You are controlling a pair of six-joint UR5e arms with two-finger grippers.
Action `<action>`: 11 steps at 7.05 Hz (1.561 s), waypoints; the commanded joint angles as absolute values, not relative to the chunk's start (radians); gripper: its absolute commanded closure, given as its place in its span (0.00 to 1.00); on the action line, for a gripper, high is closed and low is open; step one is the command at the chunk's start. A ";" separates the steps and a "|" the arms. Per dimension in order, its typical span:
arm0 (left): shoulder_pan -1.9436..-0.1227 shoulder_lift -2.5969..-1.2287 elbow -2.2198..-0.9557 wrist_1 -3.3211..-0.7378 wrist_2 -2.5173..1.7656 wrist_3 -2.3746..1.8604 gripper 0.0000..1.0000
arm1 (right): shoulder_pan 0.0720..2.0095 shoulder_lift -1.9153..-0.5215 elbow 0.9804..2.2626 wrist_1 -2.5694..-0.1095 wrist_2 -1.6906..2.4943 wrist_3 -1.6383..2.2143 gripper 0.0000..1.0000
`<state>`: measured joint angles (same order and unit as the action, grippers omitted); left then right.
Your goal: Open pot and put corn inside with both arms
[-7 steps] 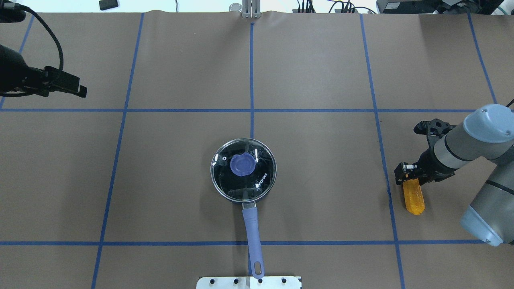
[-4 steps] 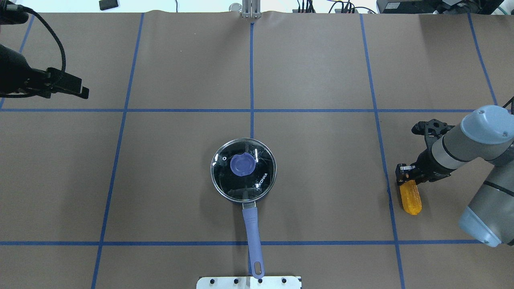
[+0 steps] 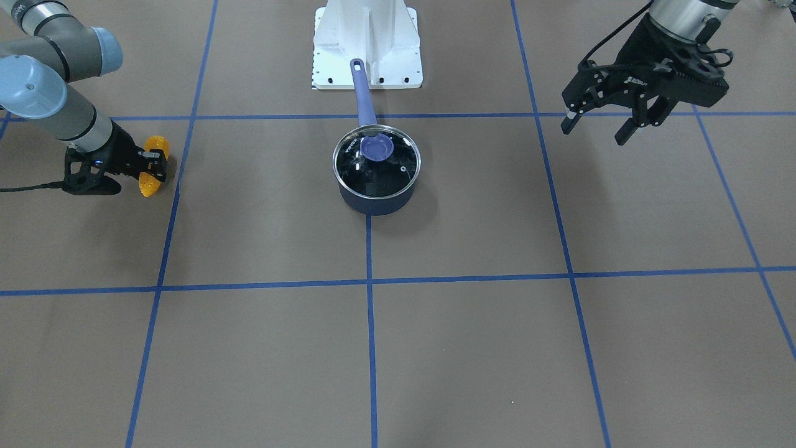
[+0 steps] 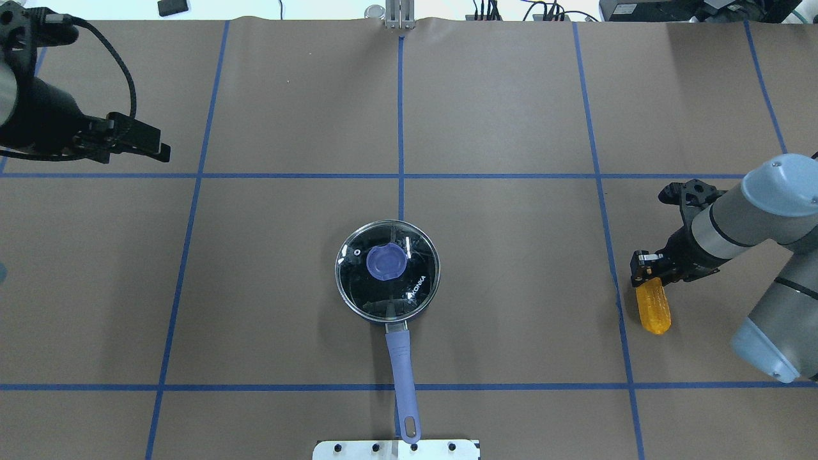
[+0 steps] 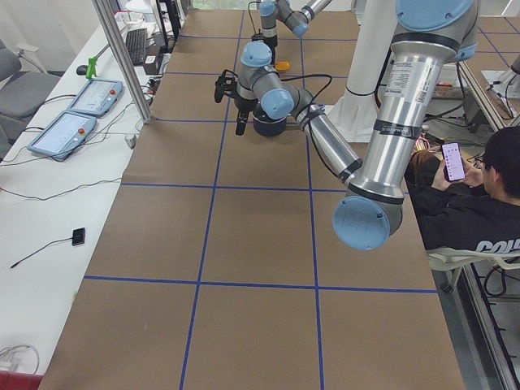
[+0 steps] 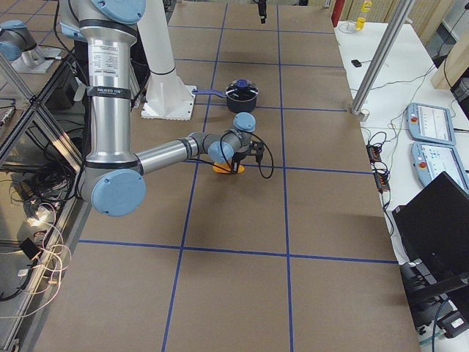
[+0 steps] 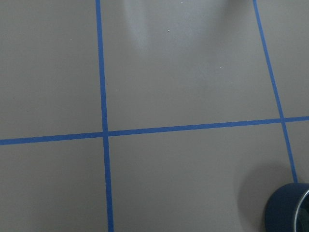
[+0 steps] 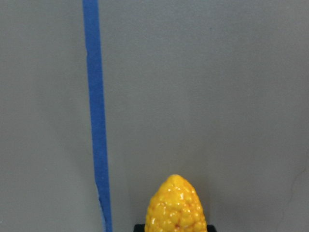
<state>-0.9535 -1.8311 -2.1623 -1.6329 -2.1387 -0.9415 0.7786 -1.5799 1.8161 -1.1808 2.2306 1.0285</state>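
Observation:
The dark blue pot (image 4: pixel 358 300) with a purple handle (image 4: pixel 402 370) stands mid-table, its glass lid (image 4: pixel 409 281) with a purple knob (image 4: pixel 386 262) on it; it also shows in the front view (image 3: pixel 375 199). The yellow-orange corn (image 4: pixel 653 310) is at the right, near a blue tape line. My right gripper (image 4: pixel 645 271) is shut on the corn's far end; the wrist view shows the corn's tip (image 8: pixel 176 208) sticking out ahead. My left gripper (image 3: pixel 594 129) is open and empty, up above the table far to the pot's left (image 4: pixel 150 147). The pot's edge shows in the left wrist view (image 7: pixel 287 210).
The brown table cover carries a blue tape grid. The robot's white base plate (image 4: pixel 396 449) lies just behind the pot handle's end. An operator (image 5: pixel 487 195) sits beside the table's robot side, and teach pendants (image 5: pixel 89 97) lie on the side bench.
The left gripper has moved right, toward the table's middle. The right arm has shifted a little, and the corn in its gripper looks much as before.

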 commanded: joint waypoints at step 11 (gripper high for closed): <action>-0.456 -2.272 -1.968 -1.419 -1.786 -1.247 0.01 | 0.974 -1.299 1.832 -1.378 2.301 0.991 0.73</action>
